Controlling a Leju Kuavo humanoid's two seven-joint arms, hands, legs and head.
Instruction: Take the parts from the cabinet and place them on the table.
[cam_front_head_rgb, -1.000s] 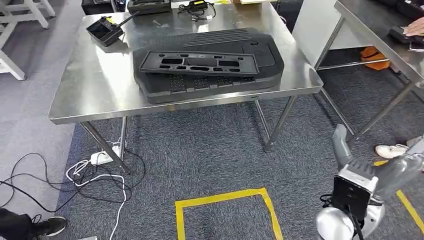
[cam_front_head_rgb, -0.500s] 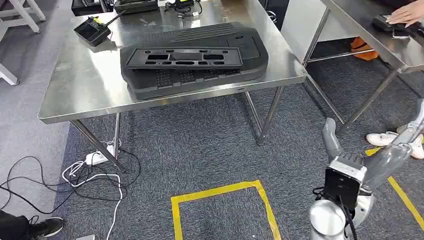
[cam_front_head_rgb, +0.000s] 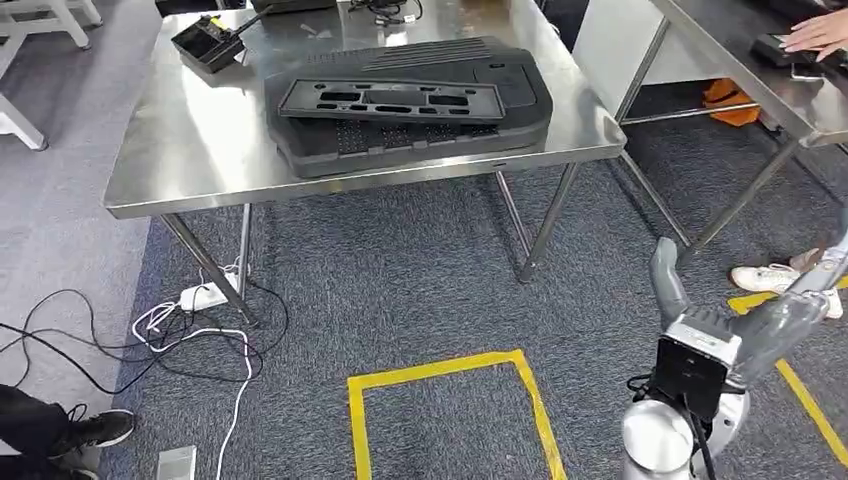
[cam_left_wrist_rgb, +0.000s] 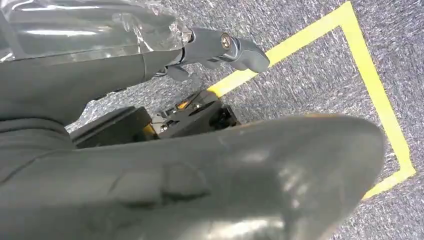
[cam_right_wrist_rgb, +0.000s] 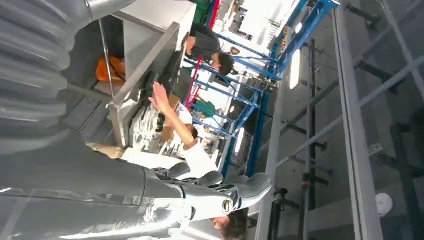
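Observation:
A large black moulded part (cam_front_head_rgb: 440, 125) lies on the steel table (cam_front_head_rgb: 190, 150), with a flat black frame part (cam_front_head_rgb: 390, 100) on top of it. My right hand (cam_front_head_rgb: 735, 335) hangs low at the right, well short of the table, thumb up and apart from the fingers, with nothing in it. In the right wrist view the right hand (cam_right_wrist_rgb: 165, 195) points up at the room. My left hand (cam_left_wrist_rgb: 150, 65) hangs over the carpet, fingers (cam_left_wrist_rgb: 225, 47) stretched out and holding nothing.
A black device (cam_front_head_rgb: 208, 45) sits at the table's far left corner. A second steel table (cam_front_head_rgb: 740, 50) stands to the right, with a person's hand (cam_front_head_rgb: 818, 32) on it and a shoe (cam_front_head_rgb: 770, 277) below. Cables and a power strip (cam_front_head_rgb: 200, 297) lie under the table's left end. Yellow tape (cam_front_head_rgb: 440, 375) marks the carpet.
The whole picture has shifted, so the camera has moved; the table now sits slightly more to the right. My right hand keeps the same pose, with nothing taken or let go.

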